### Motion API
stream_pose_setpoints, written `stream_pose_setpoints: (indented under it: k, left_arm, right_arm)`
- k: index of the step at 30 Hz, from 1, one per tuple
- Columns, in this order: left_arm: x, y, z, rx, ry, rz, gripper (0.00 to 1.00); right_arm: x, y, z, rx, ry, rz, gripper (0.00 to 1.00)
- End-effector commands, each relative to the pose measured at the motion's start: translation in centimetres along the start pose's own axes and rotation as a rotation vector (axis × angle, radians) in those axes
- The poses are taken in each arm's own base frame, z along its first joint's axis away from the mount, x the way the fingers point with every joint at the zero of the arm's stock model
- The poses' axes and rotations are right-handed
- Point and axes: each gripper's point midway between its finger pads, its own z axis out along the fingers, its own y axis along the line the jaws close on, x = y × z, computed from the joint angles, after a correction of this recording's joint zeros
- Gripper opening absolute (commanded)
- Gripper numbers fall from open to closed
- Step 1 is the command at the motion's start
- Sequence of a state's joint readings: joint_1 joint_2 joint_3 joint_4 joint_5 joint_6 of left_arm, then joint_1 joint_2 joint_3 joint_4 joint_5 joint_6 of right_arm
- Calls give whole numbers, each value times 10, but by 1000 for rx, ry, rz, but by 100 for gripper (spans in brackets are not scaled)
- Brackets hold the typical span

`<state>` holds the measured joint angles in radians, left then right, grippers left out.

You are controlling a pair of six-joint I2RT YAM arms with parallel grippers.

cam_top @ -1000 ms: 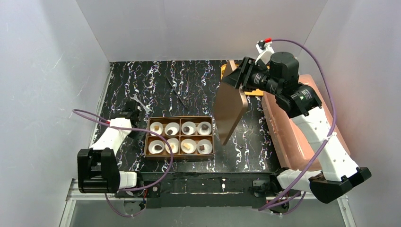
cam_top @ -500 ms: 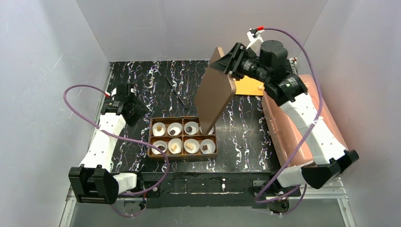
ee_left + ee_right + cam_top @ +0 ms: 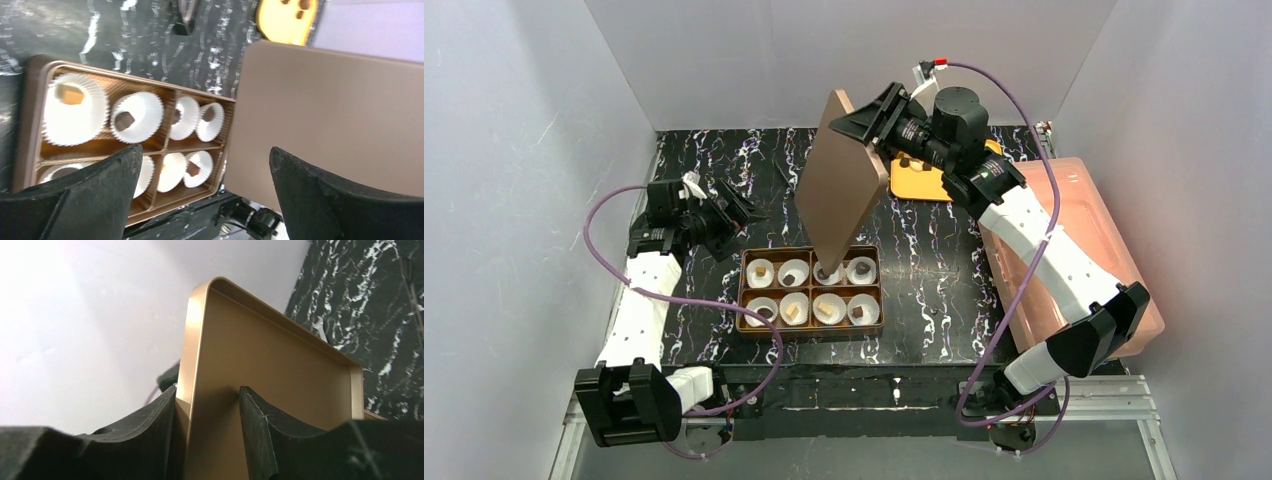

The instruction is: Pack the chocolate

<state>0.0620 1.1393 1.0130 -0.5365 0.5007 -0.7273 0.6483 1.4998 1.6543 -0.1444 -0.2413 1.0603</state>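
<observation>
the left gripper has risen and hovers above the tabletop, left of the brown tray, its jaws gone from together to wide apart, holding nothing. the chocolate sits in white paper cups inside the tray. the right gripper, jaws clamped on the copper lid, has swung it leftward, its lower edge now over the tray's back row.

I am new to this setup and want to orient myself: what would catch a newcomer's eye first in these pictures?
The large copper-brown lid, gripped by the right end effector, hangs tilted over the back row of the tray near the centre. The tray holds eight white paper cups, several showing a small chocolate chunk. A pink bin lies at the right edge.
</observation>
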Motion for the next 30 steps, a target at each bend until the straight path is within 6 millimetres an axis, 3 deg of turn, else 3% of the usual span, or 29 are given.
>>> stream_pose_setpoints:
  k: [1, 6, 15, 19, 21, 26, 28, 30]
  left_arm:
    - [11, -41, -4, 287, 73, -16, 98]
    - [4, -69, -7, 458, 73, -6, 98]
    - [-4, -113, -15, 703, 35, 29, 98]
    - [-8, -129, -22, 769, 17, 41, 98]
    - [1, -140, -24, 796, 40, 51, 98]
    - [-1, -157, -39, 876, 25, 39, 94]
    - [0, -160, -45, 887, 26, 34, 86]
    - [2, -163, -52, 896, 24, 32, 71]
  right_arm:
    - [-39, 64, -11, -197, -143, 38, 1]
    - [-47, 88, -15, -267, -135, 118, 1]
    - [-70, 131, -45, -387, -172, 223, 1]
    - [-73, 141, -52, -431, -166, 271, 1]
    - [-75, 145, -56, -449, -165, 290, 1]
    - [-74, 142, -62, -447, -167, 311, 1]
    - [-72, 131, -66, -420, -175, 300, 1]
    - [-72, 116, -71, -378, -190, 289, 1]
